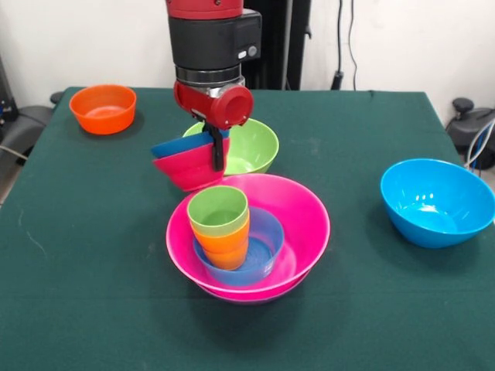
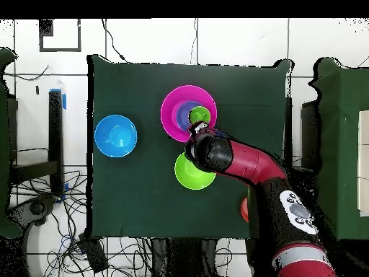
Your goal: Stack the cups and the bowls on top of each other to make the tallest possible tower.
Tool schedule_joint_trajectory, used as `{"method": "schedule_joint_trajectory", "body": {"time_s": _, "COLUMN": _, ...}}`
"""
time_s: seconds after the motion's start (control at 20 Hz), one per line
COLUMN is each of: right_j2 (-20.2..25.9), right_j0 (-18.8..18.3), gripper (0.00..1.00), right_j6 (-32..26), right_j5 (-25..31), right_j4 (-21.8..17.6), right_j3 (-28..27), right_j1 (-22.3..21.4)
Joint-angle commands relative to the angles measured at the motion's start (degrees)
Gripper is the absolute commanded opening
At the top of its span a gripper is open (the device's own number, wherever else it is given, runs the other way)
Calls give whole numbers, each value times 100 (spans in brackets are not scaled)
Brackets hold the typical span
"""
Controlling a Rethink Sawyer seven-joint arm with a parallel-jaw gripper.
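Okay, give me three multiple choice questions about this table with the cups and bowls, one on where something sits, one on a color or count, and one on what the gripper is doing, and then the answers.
1. Where does the green cup sit?
A. nested in the orange cup
B. in the sky-blue bowl
C. alone on the table

2. What colour is the wide bowl holding the cups?
A. lime green
B. pink
C. orange

3. What is the gripper doing?
A. hanging open and empty
B. holding a red bowl with a dark-blue bowl nested in it
C. gripping the lime green bowl

Answers: 1 A, the green cup stands inside the orange one. 2 B, the rim around them is pink. 3 B, the nested pair hangs tilted above the pink bowl.
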Motion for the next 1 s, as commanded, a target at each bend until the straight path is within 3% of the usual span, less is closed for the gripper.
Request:
{"method": "schedule_joint_trajectory", "body": {"time_s": 0.05, "right_j2": 681, "right_j0": 101, "gripper": 0, "right_j6": 382, "right_j5": 60, "right_j4": 247, "right_j3": 43, "right_j1": 213}}
{"method": "schedule_joint_trajectory", "body": {"time_s": 0.65, "right_j2": 747, "right_j0": 111, "gripper": 0, "right_j6": 296, "right_j5": -59, "right_j4": 225, "right_j3": -211, "right_j1": 451}}
{"method": "schedule_joint_trajectory", "body": {"time_s": 1.0, "right_j2": 558, "right_j0": 199, "gripper": 0, "right_j6": 271, "right_j5": 377, "right_j4": 245, "right_j3": -205, "right_j1": 129}}
